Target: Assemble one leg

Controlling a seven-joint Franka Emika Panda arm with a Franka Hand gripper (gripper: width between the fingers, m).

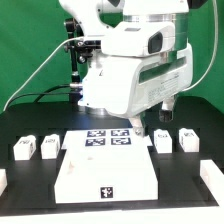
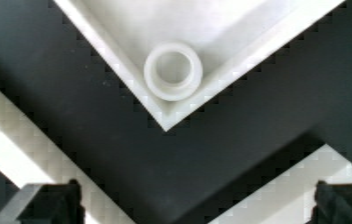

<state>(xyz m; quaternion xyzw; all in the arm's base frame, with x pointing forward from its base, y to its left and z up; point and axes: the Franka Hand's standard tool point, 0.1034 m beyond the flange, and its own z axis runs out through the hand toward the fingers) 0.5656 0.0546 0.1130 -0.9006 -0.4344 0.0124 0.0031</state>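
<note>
Four legs (image 1: 47, 146) stand on the black table (image 1: 30, 198): two at 9 o'clock of the one white tabletop (image 1: 105, 178), two at 3 o'clock. One marker board (image 1: 108, 138) lies at 12 o'clock, partly hidden by the arm (image 1: 130, 70). The gripper (image 2: 194, 205) hangs over a corner socket (image 2: 173, 70), fingers (image 2: 48, 203) wide apart, empty.

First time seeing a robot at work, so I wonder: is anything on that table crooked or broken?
Nothing stands out. The big white panel lies flat, the small white blocks sit on both sides of it, and the open gripper hovers over the panel's corner socket, holding nothing.
</note>
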